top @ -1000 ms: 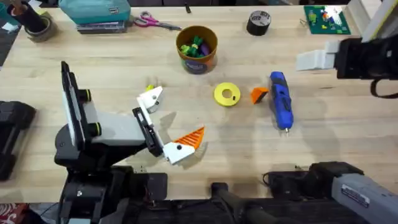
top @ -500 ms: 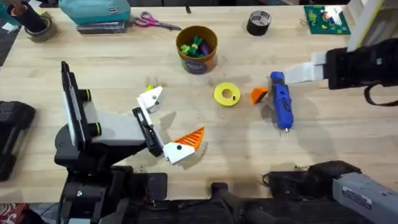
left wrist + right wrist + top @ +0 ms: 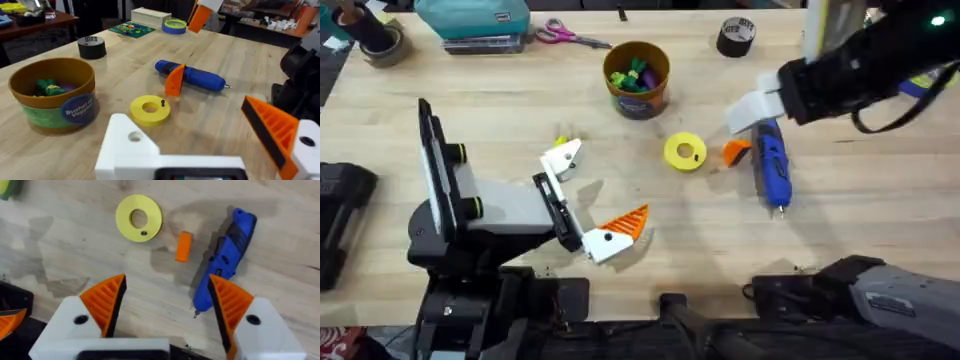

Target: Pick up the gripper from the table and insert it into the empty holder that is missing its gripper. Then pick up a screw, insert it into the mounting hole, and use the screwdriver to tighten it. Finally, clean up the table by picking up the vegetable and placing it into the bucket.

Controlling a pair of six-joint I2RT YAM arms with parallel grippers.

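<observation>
The orange gripper (image 3: 736,151) stands on the table between a yellow disc (image 3: 685,152) and the blue screwdriver (image 3: 772,166); it also shows as gripper (image 3: 183,246) and gripper (image 3: 175,80). My right gripper (image 3: 754,110) hovers open just above it and the screwdriver (image 3: 225,265), holding nothing (image 3: 167,305). My left gripper (image 3: 608,182) rests open near the front; one finger is the bare white holder (image 3: 563,158), the other carries an orange pad. A dark screw (image 3: 144,233) lies on the disc. The bucket (image 3: 637,78) stands behind. A yellow-green bit, perhaps the vegetable (image 3: 560,140), peeks out by the holder.
Along the back edge lie a black tape roll (image 3: 736,36), scissors (image 3: 570,37), a teal box (image 3: 475,18) and a green board (image 3: 842,30). Bare wood stretches between the left gripper and the screwdriver.
My right arm has swung in from the right edge towards the middle and now hangs over the screwdriver and the orange gripper. The left arm has not moved.
</observation>
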